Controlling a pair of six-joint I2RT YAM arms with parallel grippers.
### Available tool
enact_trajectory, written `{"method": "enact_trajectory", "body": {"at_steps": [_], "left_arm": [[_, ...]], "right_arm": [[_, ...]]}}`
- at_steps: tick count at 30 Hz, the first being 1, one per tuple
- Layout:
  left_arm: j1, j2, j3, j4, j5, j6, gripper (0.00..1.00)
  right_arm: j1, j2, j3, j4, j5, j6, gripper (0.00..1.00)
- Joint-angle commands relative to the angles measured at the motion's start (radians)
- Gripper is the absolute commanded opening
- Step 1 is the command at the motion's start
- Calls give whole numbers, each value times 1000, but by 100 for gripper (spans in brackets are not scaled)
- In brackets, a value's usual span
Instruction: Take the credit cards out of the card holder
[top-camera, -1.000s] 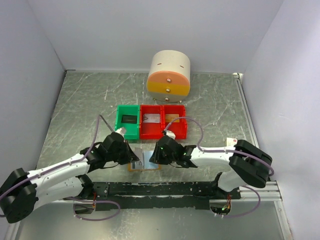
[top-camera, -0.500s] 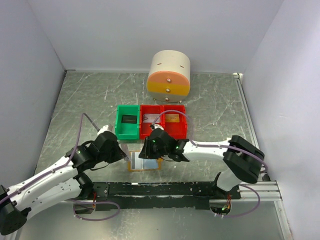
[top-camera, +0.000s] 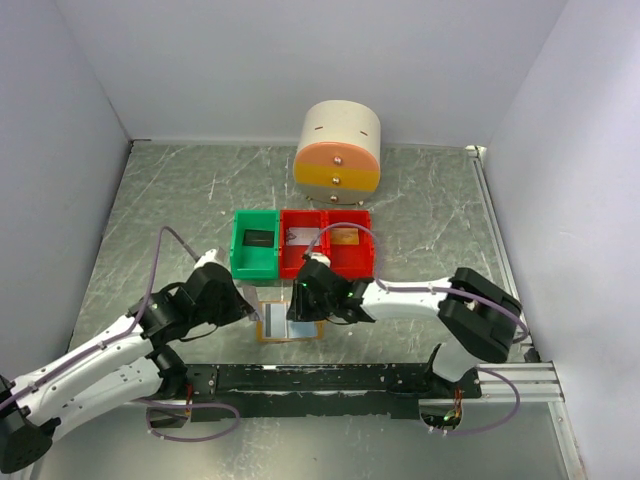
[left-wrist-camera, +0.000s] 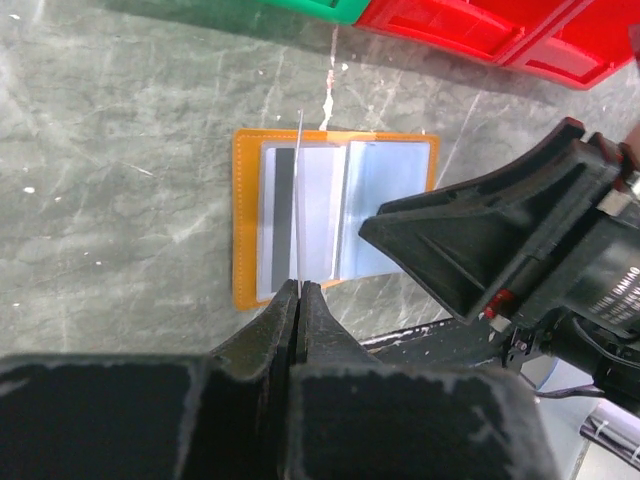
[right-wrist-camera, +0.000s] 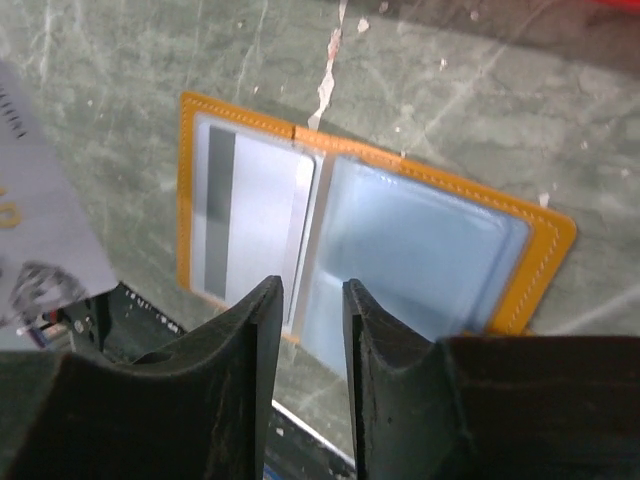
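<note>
Now the left tool (left-wrist-camera: 299, 285) is clamped on one grey credit card (right-wrist-camera: 45, 215), holding it edge-on just beyond its tips, clear of the open card holder (left-wrist-camera: 243, 220), while the right tool (right-wrist-camera: 312, 290), jaws slightly apart and empty, hovers over the fold (right-wrist-camera: 318, 200), probably to pin it down.
</note>
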Motion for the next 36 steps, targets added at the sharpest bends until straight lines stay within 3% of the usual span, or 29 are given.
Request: {"method": "enact_trajectory", "body": {"at_steps": [1,9,14,19,20,21,23,31,36], "left_arm": [[6,31,5,107,79,77,7],[5,3,-23,241,190,128,7],[5,-32,-76,368,272,113,7],[6,-47,-106,501,355,127,7],[6,-49,-108,527,372,134,7],[6,-51,-113,557,390,139,7],[6,-51,-120,619,423,145,7],[5,-16,-150,843,548,127,7],[6,30,-158,954,611,90,7]], "right_arm": [[-3,-130,-73,43,24,-6,33],[-40,-433,-276,72,178,91,60],[-62,-655,-413,122,301,80,69],[-66,-875,-438,-24,458,31,73],[-68,-905,-412,-83,475,27,82],[-67,-929,-392,-142,470,31,92],[-68,-977,-361,-184,420,-14,95],[-89,-1027,-371,16,92,-72,93],[-158,-995,-422,235,-143,-32,85]]}}
